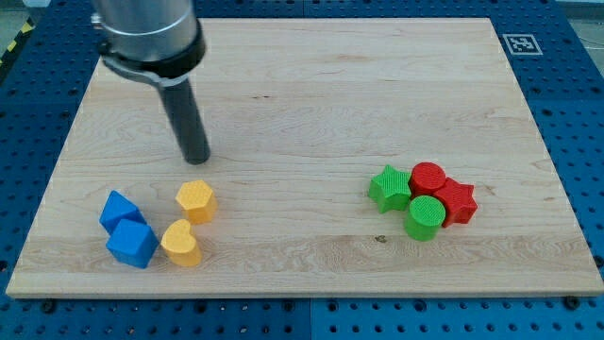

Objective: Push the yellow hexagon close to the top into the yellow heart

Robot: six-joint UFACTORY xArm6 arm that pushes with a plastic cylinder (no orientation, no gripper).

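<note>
The yellow hexagon [196,200] lies on the wooden board at the lower left. The yellow heart [180,243] lies just below it, slightly to the left, with a small gap between them. My tip [195,159] rests on the board directly above the hexagon, toward the view's top, a short gap away and not touching it. The dark rod rises from the tip up and left to the arm's body at the view's top left.
Two blue blocks [121,211] [131,244] lie left of the heart. At the right, a green star [390,187], a red cylinder [427,178], a red star [456,200] and a green cylinder [425,217] cluster together. The board's edge [302,295] runs along the bottom.
</note>
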